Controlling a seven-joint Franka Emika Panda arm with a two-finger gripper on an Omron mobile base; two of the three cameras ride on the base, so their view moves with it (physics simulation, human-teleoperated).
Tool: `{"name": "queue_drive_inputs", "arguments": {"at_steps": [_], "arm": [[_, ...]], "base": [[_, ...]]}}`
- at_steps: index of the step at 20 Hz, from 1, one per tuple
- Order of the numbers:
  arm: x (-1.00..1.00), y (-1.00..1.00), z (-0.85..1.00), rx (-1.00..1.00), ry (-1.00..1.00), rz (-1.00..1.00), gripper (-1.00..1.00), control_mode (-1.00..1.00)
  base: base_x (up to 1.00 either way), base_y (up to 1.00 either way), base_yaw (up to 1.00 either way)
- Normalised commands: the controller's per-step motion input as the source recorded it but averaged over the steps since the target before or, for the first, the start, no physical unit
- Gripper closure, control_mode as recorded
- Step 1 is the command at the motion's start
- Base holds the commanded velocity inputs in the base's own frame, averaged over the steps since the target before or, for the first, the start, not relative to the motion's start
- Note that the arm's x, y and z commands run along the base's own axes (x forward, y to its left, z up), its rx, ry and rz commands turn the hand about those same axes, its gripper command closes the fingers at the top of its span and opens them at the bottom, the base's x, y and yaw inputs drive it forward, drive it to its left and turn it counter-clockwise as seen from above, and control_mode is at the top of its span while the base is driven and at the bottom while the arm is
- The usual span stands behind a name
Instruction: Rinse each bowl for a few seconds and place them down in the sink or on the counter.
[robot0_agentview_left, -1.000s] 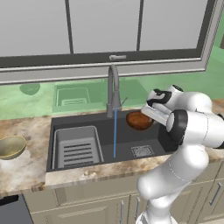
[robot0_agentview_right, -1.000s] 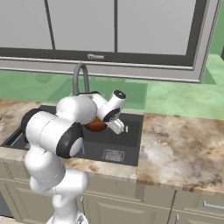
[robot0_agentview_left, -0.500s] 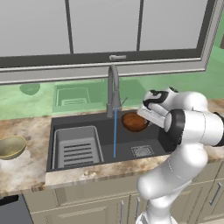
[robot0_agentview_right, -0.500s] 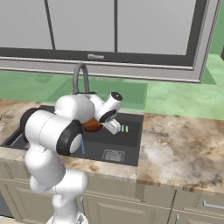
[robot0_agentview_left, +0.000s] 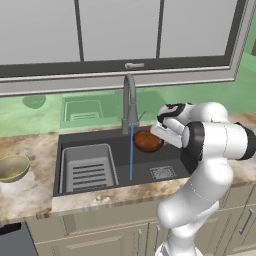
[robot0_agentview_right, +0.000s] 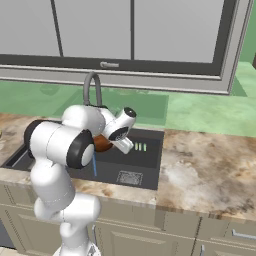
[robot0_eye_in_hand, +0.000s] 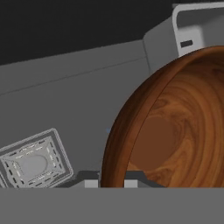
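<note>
Two bowls are in play at a kitchen sink (robot0_agentview_left: 90, 137). The reddish-brown bowl (robot0_agentview_left: 148, 141) hangs tipped on its side above the dark basin, its rim pinched in the robot's pincer (robot0_agentview_left: 159, 134), whose jaws are clearly apart with its wall between them. It sits just right of the thin blue stream of water (robot0_agentview_left: 131, 152) falling from the grey tap (robot0_agentview_left: 129, 102); whether the water touches the bowl cannot be told. The olive-gold bowl (robot0_agentview_left: 12, 168) rests upright on the mottled worktop (robot0_agentview_left: 30, 187), well left of the sink.

From the left base camera, the grey slotted tray (robot0_agentview_left: 89, 167) fills the basin's left half and the square drain (robot0_agentview_left: 162, 172) lies below the held bowl. From the right base camera, the arm's white body covers most of the brown bowl (robot0_agentview_right: 102, 144), leaving a sliver beside the pincer (robot0_agentview_right: 116, 142); the drain (robot0_agentview_right: 129, 177) and a long bare stretch of worktop (robot0_agentview_right: 205, 170) to the right show clearly.

The hand camera looks into the bowl (robot0_eye_in_hand: 175, 127), showing swirled wood grain inside, with the drain (robot0_eye_in_hand: 33, 166) low at left and a corner of the tray (robot0_eye_in_hand: 197, 24) at upper right.
</note>
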Motion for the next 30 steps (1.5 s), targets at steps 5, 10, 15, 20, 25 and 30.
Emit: {"name": "queue_drive_inputs", "arguments": {"at_steps": [5,10,15,20,25,30], "arm": [[0.17,0.19,-0.12,0.01,0.0,0.03,1.0,-1.0],[0.18,0.13,-0.11,0.01,-0.01,0.02,1.0,-1.0],[0.26,0.07,-0.12,0.0,0.0,0.01,1.0,-1.0],[0.09,-0.03,-0.06,0.01,-0.02,0.02,1.0,-1.0],[-0.04,-0.29,0.0,0.02,-0.05,0.07,1.0,-1.0],[-0.04,-0.3,0.0,0.02,-0.05,0.07,1.0,-1.0]], "base": [[0.0,0.0,0.0],[0.0,0.0,0.0],[0.0,0.0,0.0],[0.0,0.0,0.0],[0.0,0.0,0.0],[0.0,0.0,0.0]]}}
